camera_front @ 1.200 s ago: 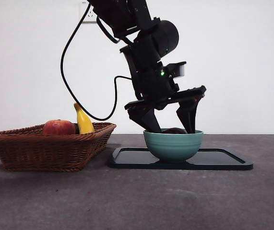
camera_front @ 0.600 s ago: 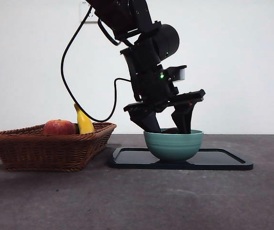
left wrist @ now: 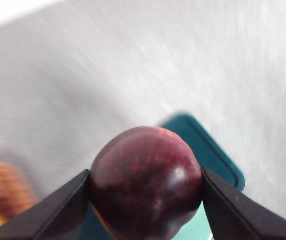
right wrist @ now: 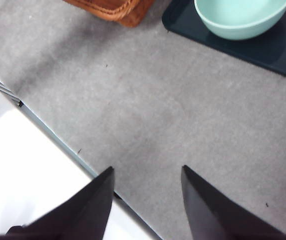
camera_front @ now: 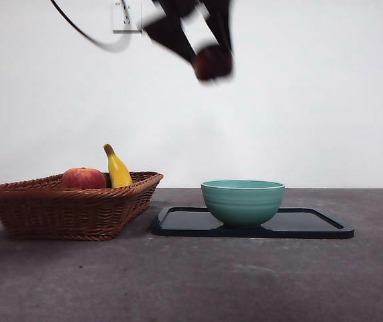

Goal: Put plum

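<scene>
A wide stretch of grey table [camera_front: 191,282] is left bare in front of everything. At its left side a wicker basket [camera_front: 64,208] is set, with a red-orange fruit [camera_front: 82,178] and a banana [camera_front: 117,169] showing above its rim. Just beside the basket's right edge, apart from it, a dark flat tray [camera_front: 312,225] is laid, and a teal bowl [camera_front: 242,201] is stood near its middle. High above the bowl, near the top edge of the front view, the left gripper [left wrist: 145,187] is seen blurred, its jaws pinching the plum [camera_front: 212,63] from both sides. The right gripper [right wrist: 145,172] is held over bare table, jaws spread, nothing between them.
</scene>
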Action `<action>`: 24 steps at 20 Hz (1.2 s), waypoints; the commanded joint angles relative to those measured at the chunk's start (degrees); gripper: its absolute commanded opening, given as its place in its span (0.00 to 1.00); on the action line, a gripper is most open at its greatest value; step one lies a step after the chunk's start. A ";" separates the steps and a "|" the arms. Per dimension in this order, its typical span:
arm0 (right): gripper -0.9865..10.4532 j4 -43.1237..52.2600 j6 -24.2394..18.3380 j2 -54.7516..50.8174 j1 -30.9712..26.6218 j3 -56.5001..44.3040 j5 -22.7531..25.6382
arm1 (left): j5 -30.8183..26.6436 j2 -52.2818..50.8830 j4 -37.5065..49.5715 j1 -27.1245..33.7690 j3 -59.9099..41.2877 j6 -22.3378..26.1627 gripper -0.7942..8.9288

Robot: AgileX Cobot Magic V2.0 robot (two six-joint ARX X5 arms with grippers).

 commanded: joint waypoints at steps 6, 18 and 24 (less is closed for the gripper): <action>0.27 0.94 -0.09 -1.05 0.28 0.44 -0.02 | -0.07 -15.69 -10.01 6.05 2.08 0.94 0.37; 0.27 1.90 -0.26 -1.64 0.28 0.44 -0.07 | -0.11 -41.68 -4.22 10.38 -33.81 0.13 0.37; 0.27 2.10 0.00 -1.64 0.28 0.44 -0.11 | -0.22 -45.72 12.33 13.84 -54.95 0.68 0.37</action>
